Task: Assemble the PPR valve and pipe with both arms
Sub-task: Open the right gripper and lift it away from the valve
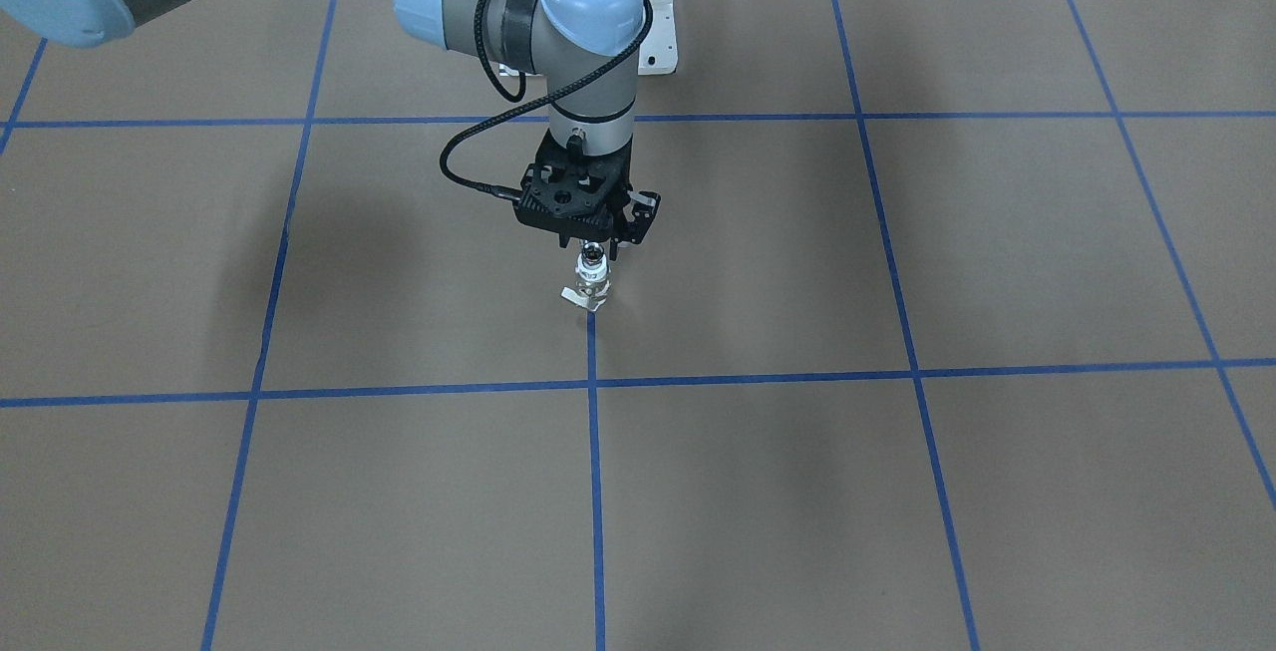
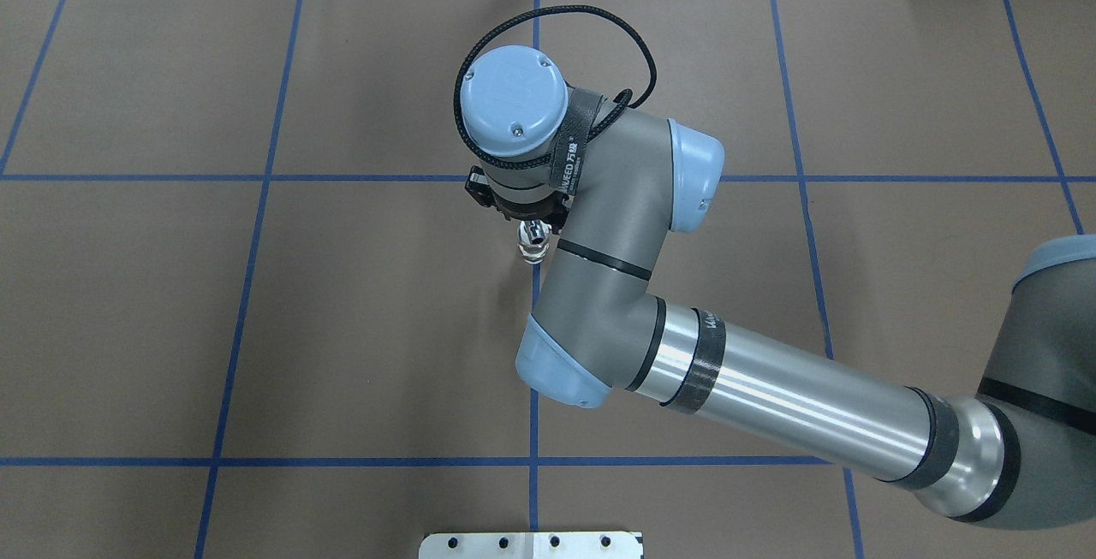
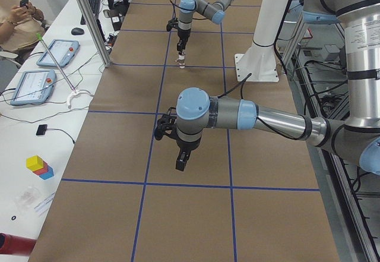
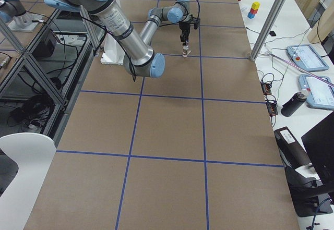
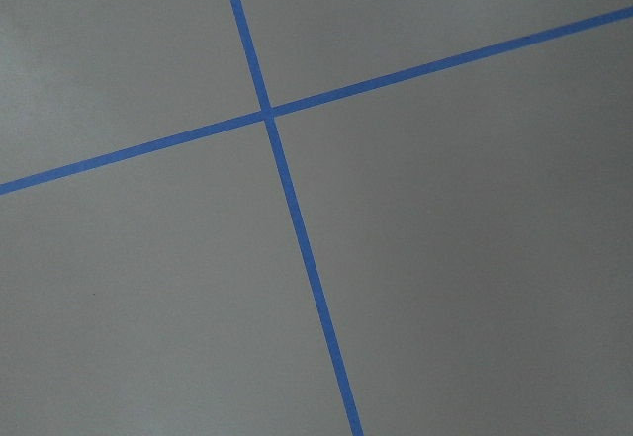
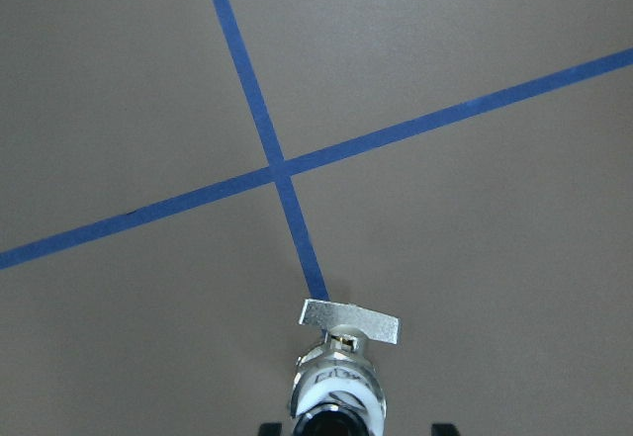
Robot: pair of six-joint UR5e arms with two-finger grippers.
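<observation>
My right claw [image 1: 600, 250] is hanging straight above the valve [image 1: 590, 282], its jaws standing apart on either side of the valve's top. The valve is standing upright just beside the tape cross [image 6: 277, 169], on one of its lines. My left claw [image 3: 181, 162] is parted.

Both arms are grey tubes with light-blue caps over the joints. On the right arm [image 2: 599, 225], the round cap [image 2: 512, 101] directly above the right gripper [image 1: 595, 250] has small screws near its rim and a faint embossed mark. A black braided cable [image 1: 479, 33] loops out from beside that cap and plugs into the side of the black gripper body. A black strap [image 2: 569, 146] with pale lettering wraps the wrist just beside the cap. Further back from the gripper, black rings break up a polished silver tube [image 2: 796, 388]. The left arm [image 3: 219, 114] has the same colours, and the left gripper [image 3: 180, 166] is black too.
</observation>
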